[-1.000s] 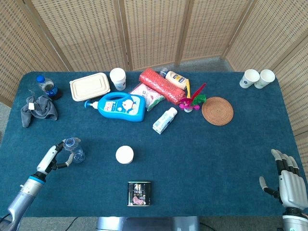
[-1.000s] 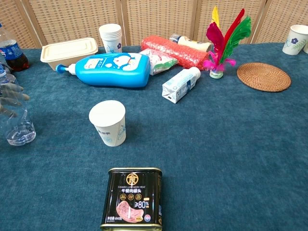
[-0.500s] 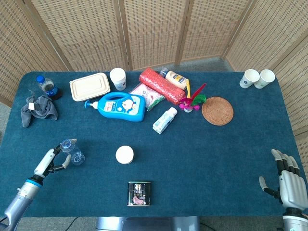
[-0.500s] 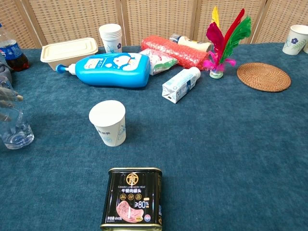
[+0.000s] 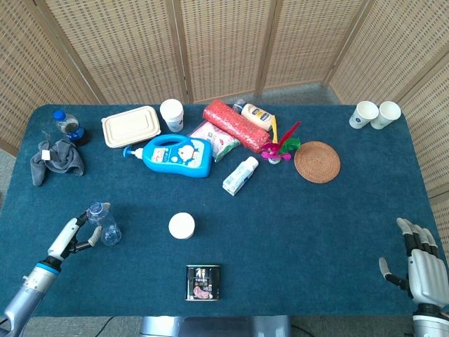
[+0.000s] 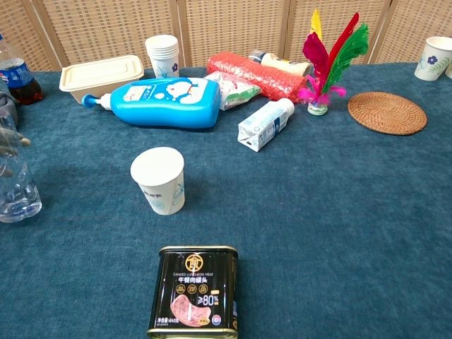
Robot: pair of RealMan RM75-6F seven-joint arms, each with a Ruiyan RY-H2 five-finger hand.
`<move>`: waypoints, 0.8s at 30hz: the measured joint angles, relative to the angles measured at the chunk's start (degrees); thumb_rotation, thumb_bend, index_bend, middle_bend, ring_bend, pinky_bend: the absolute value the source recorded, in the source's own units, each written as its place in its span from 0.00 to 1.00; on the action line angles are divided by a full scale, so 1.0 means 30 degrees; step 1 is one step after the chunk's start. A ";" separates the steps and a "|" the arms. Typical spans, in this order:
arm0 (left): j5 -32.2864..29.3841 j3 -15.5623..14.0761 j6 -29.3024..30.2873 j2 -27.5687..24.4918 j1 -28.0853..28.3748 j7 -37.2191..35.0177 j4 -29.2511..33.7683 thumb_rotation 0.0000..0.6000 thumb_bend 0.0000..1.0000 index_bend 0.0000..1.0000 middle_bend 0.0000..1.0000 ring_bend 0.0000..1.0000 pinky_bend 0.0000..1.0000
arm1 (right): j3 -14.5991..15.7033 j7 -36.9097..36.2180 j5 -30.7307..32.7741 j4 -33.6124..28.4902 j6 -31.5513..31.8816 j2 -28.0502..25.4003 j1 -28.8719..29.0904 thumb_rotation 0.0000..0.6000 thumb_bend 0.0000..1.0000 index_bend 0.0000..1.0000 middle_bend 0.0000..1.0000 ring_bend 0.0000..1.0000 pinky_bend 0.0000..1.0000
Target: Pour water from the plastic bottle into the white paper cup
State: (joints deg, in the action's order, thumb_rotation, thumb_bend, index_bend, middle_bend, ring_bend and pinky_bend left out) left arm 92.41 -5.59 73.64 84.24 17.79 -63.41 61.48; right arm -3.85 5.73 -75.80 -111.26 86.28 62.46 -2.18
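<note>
The clear plastic bottle (image 5: 105,225) stands upright near the table's front left; in the chest view the bottle (image 6: 17,189) is cut by the left edge. My left hand (image 5: 69,239) grips it from the left, one finger up by the blue cap and the thumb halfway down its side. In the chest view only its fingertips (image 6: 15,141) show across the bottle. The white paper cup (image 5: 181,225) stands upright to the right of the bottle, and the cup (image 6: 158,180) looks empty. My right hand (image 5: 419,261) hovers open at the front right corner, holding nothing.
A black tin (image 6: 195,291) lies in front of the cup. Behind it are a blue detergent bottle (image 5: 175,155), a lunch box (image 5: 131,126), a small carton (image 5: 240,175), a red pack (image 5: 236,125), a feather shuttlecock (image 5: 280,145) and a woven coaster (image 5: 317,161). Two cups (image 5: 374,114) stand far right.
My left hand has drawn back to the left and toward the front edge, and the bottle has shifted left with it. The cup and my right hand have stayed put.
</note>
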 measured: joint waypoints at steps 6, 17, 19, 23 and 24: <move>0.0043 0.0002 -0.0150 -0.0002 0.0107 0.0948 -0.0046 0.60 0.56 0.19 0.17 0.16 0.22 | 0.0019 -0.0076 0.0038 0.0115 -0.0008 0.0051 -0.0038 1.00 0.42 0.00 0.10 0.00 0.00; 0.0072 -0.0005 -0.0158 0.0128 0.0128 0.1624 -0.0217 0.58 0.47 0.19 0.17 0.15 0.21 | -0.0027 -0.0078 0.0036 0.0142 -0.0014 0.0061 -0.0024 1.00 0.42 0.00 0.10 0.00 0.00; 0.0094 -0.0021 -0.0117 0.0132 0.0113 0.1595 -0.0260 0.56 0.46 0.19 0.16 0.15 0.21 | -0.0023 -0.0072 0.0042 0.0129 -0.0004 0.0076 -0.0036 1.00 0.42 0.00 0.10 0.00 0.00; 0.0213 -0.0075 0.0026 0.0134 0.0091 0.1731 -0.0348 0.52 0.45 0.19 0.16 0.14 0.20 | -0.0011 -0.0044 0.0012 0.0111 0.0046 0.0078 -0.0065 1.00 0.42 0.00 0.10 0.00 0.00; 0.0241 -0.0085 0.0081 0.0122 0.0084 0.1729 -0.0350 0.51 0.45 0.19 0.16 0.14 0.20 | -0.0012 -0.0036 0.0005 0.0102 0.0063 0.0072 -0.0072 1.00 0.42 0.00 0.10 0.00 0.00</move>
State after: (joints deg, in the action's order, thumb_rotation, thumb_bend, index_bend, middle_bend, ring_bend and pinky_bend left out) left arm 93.13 -5.84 73.89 84.60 18.05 -58.22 60.43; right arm -3.89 5.62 -75.79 -110.95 86.47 62.68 -2.39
